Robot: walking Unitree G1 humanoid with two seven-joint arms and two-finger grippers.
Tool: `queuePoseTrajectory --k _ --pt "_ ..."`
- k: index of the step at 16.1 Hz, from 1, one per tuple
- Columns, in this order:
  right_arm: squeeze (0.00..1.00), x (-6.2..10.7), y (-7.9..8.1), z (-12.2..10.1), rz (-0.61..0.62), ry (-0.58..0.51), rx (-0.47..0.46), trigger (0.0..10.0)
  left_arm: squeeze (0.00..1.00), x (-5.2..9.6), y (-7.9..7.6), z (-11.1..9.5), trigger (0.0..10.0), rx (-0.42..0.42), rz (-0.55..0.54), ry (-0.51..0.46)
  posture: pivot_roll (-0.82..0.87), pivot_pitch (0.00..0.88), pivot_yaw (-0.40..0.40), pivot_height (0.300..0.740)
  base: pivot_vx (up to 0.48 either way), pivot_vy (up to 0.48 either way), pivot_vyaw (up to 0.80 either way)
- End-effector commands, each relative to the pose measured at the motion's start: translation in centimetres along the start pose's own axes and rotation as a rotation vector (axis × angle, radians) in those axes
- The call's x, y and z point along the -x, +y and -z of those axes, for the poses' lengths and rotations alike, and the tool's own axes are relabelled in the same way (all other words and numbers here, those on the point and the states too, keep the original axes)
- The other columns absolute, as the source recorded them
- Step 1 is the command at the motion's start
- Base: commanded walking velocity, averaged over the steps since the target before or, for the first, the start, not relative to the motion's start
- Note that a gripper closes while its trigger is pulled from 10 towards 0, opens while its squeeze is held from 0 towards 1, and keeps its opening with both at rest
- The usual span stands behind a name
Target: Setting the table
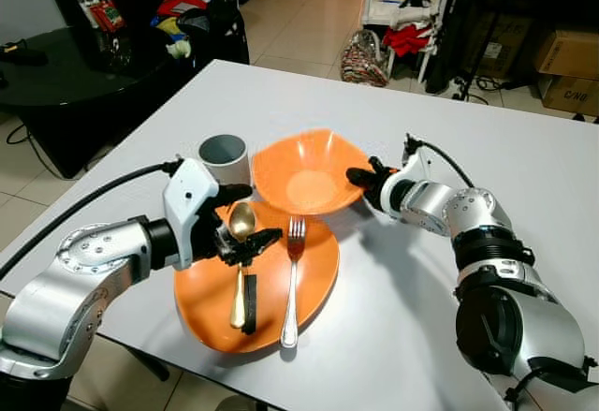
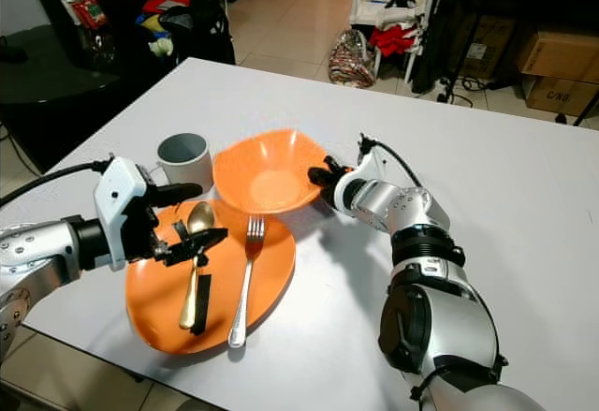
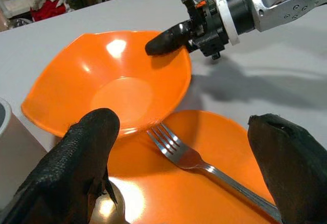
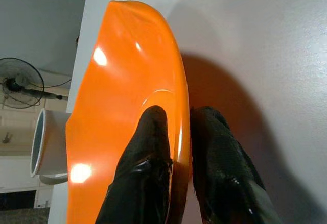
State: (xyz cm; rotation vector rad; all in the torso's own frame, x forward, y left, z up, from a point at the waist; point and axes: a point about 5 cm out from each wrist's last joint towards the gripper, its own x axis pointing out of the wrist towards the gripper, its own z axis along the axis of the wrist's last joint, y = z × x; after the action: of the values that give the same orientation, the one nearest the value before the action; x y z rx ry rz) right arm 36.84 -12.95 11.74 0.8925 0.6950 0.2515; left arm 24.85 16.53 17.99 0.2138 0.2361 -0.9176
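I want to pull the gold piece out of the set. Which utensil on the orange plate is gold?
The spoon, lying under the open left gripper on the plate. The fork beside it is silver.

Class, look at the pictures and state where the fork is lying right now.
The fork lies on the orange plate, right of the gold spoon, tines pointing toward the orange bowl, with the left pincer open just beside it.

One flat round orange plastic plate (image 1: pixel 314 275), one deep orange plastic bowl (image 1: pixel 304 172), one grey cylindrical cup (image 1: pixel 223 156), one long silver metal fork (image 1: pixel 293 280), one gold-coloured metal spoon (image 1: pixel 241 226), two black-fingered robot grippers, left (image 1: pixel 241 216) and right (image 1: pixel 360 184)
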Motion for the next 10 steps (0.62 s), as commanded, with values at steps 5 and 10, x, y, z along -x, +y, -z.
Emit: queuePoseTrajectory --k 5,10 --pt "1.00 3.9 0.1 -2.4 -0.035 -0.057 0.078 10.0 0.00 0.2 -0.2 -0.1 10.0 0.013 0.013 0.001 0.05 0.000 0.040 0.740 0.000 0.000 0.00" --pt "0.00 10.9 0.2 -2.7 -0.074 -0.153 0.245 10.0 0.00 0.3 0.1 -0.2 10.0 0.029 -0.049 -0.032 0.02 0.000 0.060 0.740 0.000 0.000 0.00"
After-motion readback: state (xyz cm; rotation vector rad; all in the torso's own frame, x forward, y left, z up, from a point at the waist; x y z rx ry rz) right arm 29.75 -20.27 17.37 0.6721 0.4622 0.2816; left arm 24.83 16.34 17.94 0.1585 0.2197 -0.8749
